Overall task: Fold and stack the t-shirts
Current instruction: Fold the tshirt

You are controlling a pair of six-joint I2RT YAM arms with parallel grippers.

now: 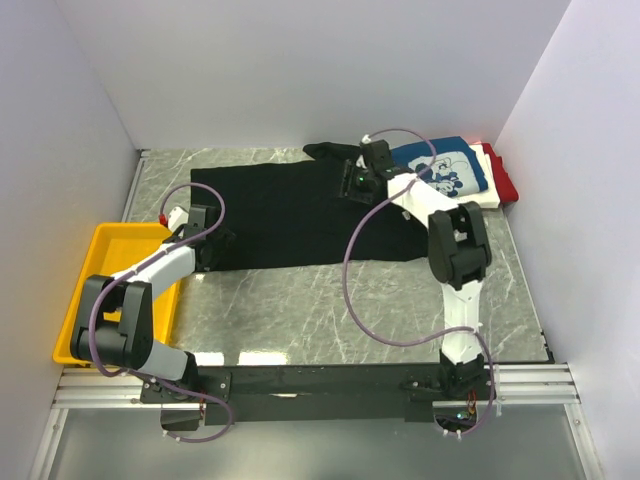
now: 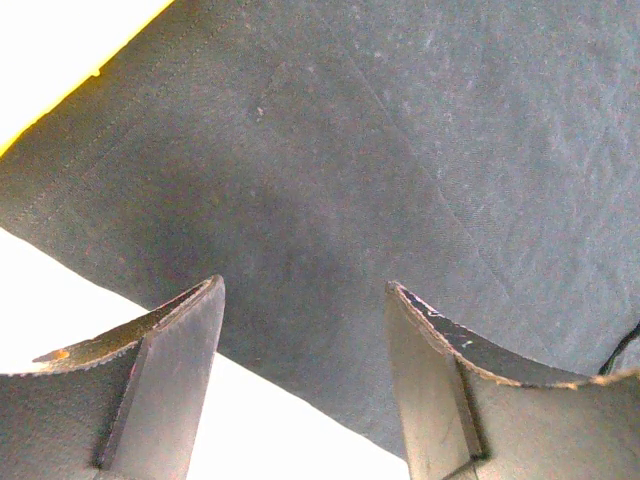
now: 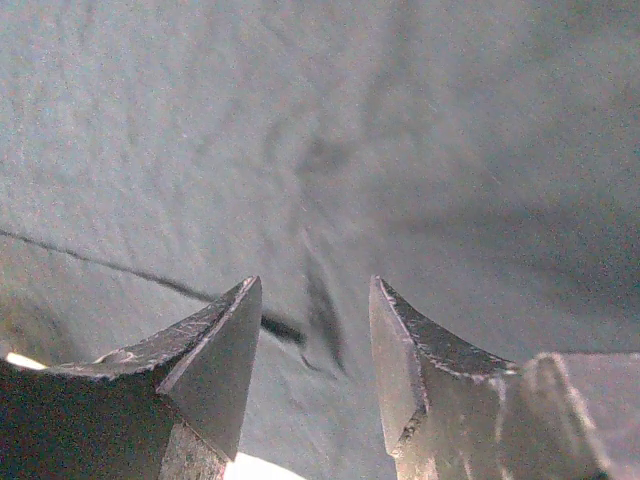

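- Large black cloth t-shirt (image 1: 280, 215): spread flat on the grey marble-patterned table (image 1: 350, 310), across the far half of the surface. Its long side runs left to right, and one dark piece sticks out past the far edge near the right arm.
- Folded blue t-shirt with a white cartoon print (image 1: 445, 170): top of a pile at the far right corner, just beside the black t-shirt's right end.
- White t-shirt (image 1: 480, 203): only a narrow strip shows under the blue one.
- Red t-shirt (image 1: 503, 180): shows along the pile's right side, beside the wall.
- Yellow plastic tray (image 1: 85, 280): at the table's left edge, near the left end of the black t-shirt.
- Left gripper (image 2: 302, 283): low at the near left corner of the black t-shirt. Its two dark fingers (image 2: 170, 340) stand wide apart with nothing between them. In the wrist view the cloth's hem runs slantwise below them, with bright bare table on the near side.
- Right gripper (image 3: 315, 280): above the far edge of the black t-shirt, left of the pile. Its fingers (image 3: 215, 340) are parted by a moderate gap and hold nothing. Black cloth fills the wrist view, with a dark fold line and small wrinkles just ahead of the tips. Whether the tips touch the cloth cannot be told.
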